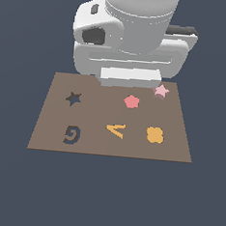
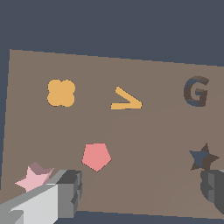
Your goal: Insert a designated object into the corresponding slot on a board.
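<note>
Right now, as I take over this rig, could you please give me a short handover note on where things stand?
Gripper: fingers wide apart, open and empty, above the board's far edge.
Pink star block: lying on the board at its far corner on the exterior view's right, next to one finger, not gripped.
Star-shaped slot: empty, on the exterior view's left, in the same row as the salmon pentagon, above the G cutout.
Done: nothing picked up or inserted.
Left: centre over the star, grasp it, carry it across to the star slot, line up the points and press it in.
</note>
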`<state>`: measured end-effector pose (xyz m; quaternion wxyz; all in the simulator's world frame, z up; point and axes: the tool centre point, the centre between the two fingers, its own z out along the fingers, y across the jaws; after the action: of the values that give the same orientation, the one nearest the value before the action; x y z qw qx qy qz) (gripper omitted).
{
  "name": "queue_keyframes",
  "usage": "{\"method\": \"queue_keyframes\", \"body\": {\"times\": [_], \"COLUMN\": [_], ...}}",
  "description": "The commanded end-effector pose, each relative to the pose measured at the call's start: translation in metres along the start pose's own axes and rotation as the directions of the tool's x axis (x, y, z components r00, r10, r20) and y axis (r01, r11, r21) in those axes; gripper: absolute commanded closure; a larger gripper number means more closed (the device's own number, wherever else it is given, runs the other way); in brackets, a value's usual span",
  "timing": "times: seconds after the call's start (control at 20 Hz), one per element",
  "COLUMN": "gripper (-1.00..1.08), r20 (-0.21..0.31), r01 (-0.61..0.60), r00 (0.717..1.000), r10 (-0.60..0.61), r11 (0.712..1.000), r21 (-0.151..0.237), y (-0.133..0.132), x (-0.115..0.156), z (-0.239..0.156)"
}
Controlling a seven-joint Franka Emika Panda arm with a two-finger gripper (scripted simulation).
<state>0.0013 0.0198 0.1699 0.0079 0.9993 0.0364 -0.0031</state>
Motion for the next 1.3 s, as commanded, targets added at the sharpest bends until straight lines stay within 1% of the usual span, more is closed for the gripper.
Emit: {"method": "queue_keyframes", "body": {"times": [0.0, 0.3, 0.5, 0.65, 1.0, 1.25], "gripper": [-0.92, -0.92, -0.92, -0.92, -0.92, -0.92], "r20": [0.0, 0.0, -0.001, -0.002, -0.004, -0.005], "r01": [0.0, -0.002, -0.006, -0.01, -0.023, -0.03], "r00": [1.0, 1.0, 1.0, 1.0, 1.0, 1.0], "r10": [0.0, 0.002, 0.006, 0.01, 0.023, 0.03], "r11": [1.0, 1.0, 1.0, 1.0, 1.0, 0.999], "r21": [0.0, 0.001, 0.003, 0.005, 0.011, 0.014], "y": [0.0, -0.009, -0.026, -0.044, -0.101, -0.135], "x": [0.0, -0.005, -0.014, -0.025, -0.054, -0.07], "z": [0.0, 0.007, 0.019, 0.033, 0.075, 0.1]}}
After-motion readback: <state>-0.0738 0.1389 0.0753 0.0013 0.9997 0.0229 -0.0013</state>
